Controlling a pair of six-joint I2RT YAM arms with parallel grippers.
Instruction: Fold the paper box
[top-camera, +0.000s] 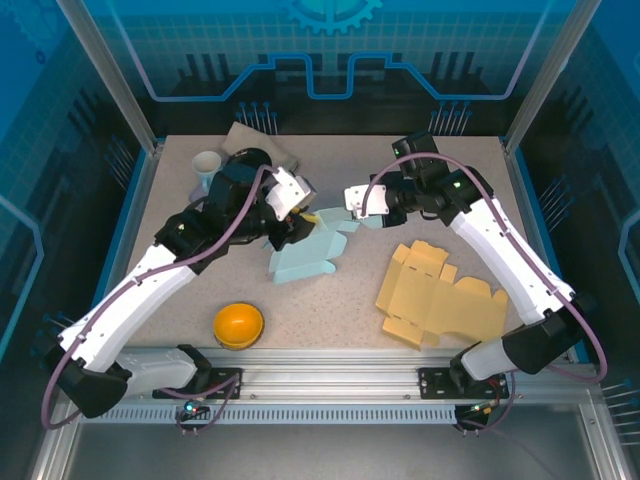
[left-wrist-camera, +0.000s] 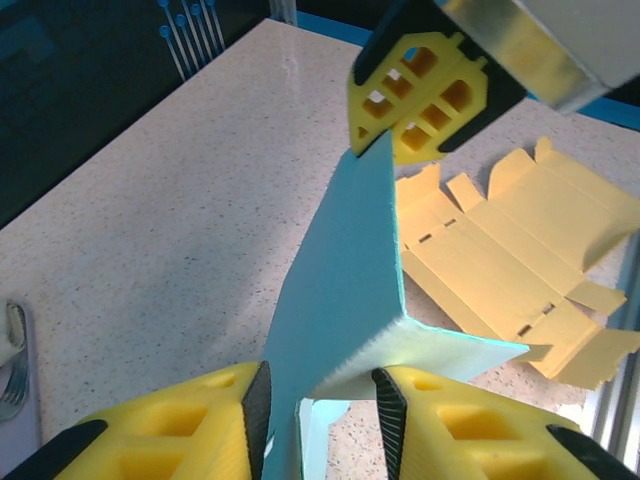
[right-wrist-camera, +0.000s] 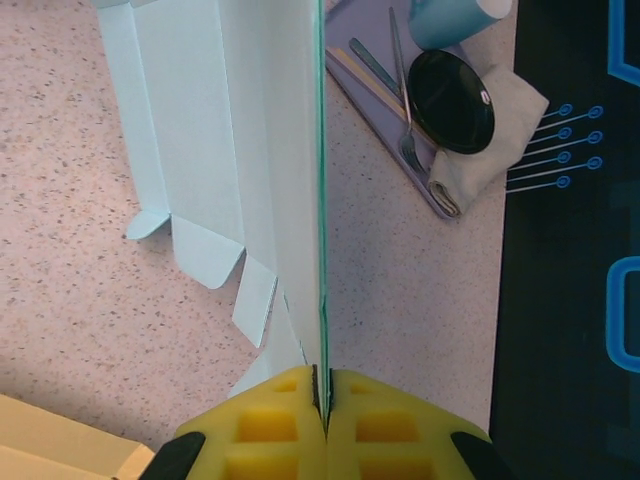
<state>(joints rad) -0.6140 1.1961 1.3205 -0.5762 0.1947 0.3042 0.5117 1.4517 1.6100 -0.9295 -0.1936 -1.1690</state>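
Left gripper (left-wrist-camera: 320, 398) grasps blue box (left-wrist-camera: 340, 290): the folded corner sits between its yellow fingers (left-wrist-camera: 180, 420), jaws part closed on it. Right gripper (right-wrist-camera: 322, 385) is clamped tight on the box's thin upper edge, pads pressed together with the sheet between them. From the left wrist, the right gripper (left-wrist-camera: 420, 85) pinches the top tip of the panel.

From the top, the blue box (top-camera: 305, 255) is mid-table, half-formed and raised between the two grippers, its lower part hanging above the table (top-camera: 350, 315), flaps loose toward the near side.

Yellow box (top-camera: 440, 295) lies flat and unfolded, right of the blue one, apart from it. Orange bowl (top-camera: 238, 325) is near the front edge, left. At the far left, a tray (right-wrist-camera: 345, 25) with fork (right-wrist-camera: 400, 80), black disc (right-wrist-camera: 450, 100), napkin (right-wrist-camera: 480, 150) and cup (top-camera: 207, 165).
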